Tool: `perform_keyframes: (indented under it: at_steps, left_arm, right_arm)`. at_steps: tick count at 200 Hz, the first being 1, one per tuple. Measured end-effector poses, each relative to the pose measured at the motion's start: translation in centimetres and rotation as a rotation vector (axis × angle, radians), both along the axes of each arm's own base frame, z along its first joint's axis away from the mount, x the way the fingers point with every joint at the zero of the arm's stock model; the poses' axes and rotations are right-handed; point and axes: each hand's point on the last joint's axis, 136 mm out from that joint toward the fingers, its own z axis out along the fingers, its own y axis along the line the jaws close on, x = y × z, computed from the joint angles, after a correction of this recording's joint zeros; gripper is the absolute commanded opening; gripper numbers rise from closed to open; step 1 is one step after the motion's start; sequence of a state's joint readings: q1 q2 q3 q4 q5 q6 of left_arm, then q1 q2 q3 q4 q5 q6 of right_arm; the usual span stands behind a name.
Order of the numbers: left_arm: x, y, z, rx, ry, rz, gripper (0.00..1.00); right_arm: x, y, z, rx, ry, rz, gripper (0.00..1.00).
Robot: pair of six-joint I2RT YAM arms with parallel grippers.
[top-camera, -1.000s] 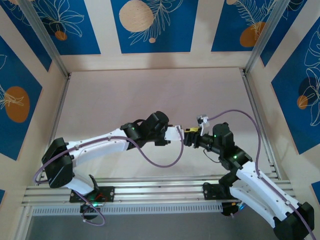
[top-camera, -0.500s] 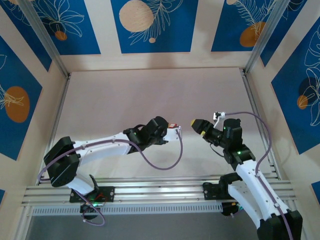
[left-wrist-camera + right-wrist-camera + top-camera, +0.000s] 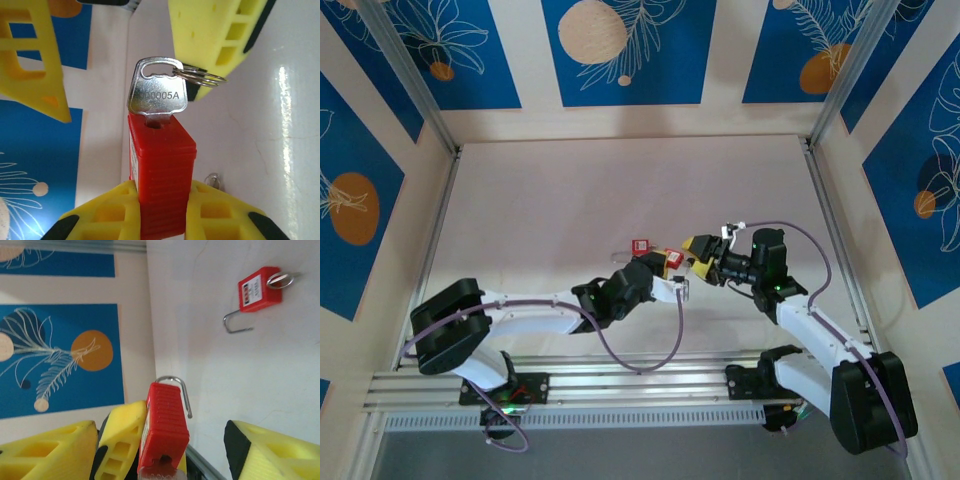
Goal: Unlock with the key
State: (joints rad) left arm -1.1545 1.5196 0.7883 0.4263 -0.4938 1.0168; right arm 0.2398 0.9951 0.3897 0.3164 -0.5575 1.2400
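left gripper (image 3: 667,263): clamped narrow on the red padlock (image 3: 162,165).
key (image 3: 157,95): seated in that padlock, bow sticking out at 12 o'clock in the left wrist view.
right gripper (image 3: 697,257): wide, fingers at 10 and 1 o'clock of the bow, not pinching it.
step: centre on the bow's flat faces, close squarely, then twist without pulling out, keeping off the key ring (image 3: 200,77).
spare padlock (image 3: 259,290): on the table, shackle open.

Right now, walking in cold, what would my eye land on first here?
The red padlock pinched in the left claw over the pale table, a silver key stamped 000005A standing in its end. The right claw gapes open on either side of that key. Just beyond them a second red padlock lies on the table, its shackle swung open.
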Motion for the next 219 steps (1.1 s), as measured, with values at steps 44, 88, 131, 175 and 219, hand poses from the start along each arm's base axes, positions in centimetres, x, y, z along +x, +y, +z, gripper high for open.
perform_keyframes:
  at_steps: [44,88,131,175,219]
  left_arm:
    - [0.2,-0.1,1.2,-0.044,-0.038,0.007,0.09]
    - [0.1,-0.4,1.6,-0.062,-0.045,0.001,0.08]
    - [0.0,-0.3,1.7,-0.063,-0.048,0.005,0.09]
    - [0.1,-0.3,1.9,-0.07,-0.056,0.008,0.25]
    - [0.0,-0.5,2.6,-0.126,-0.061,0.006,0.7]
  right_arm:
    - [-0.5,0.7,0.8,0.016,-0.042,0.044,0.47]
    - [-0.6,1.1,1.2,0.022,-0.066,0.06,0.36]
    - [-0.4,1.2,1.4,0.03,-0.06,0.065,0.22]
    - [-0.4,1.2,1.5,0.032,-0.063,0.063,0.2]
    - [-0.6,1.0,1.6,-0.005,-0.082,0.05,0.2]
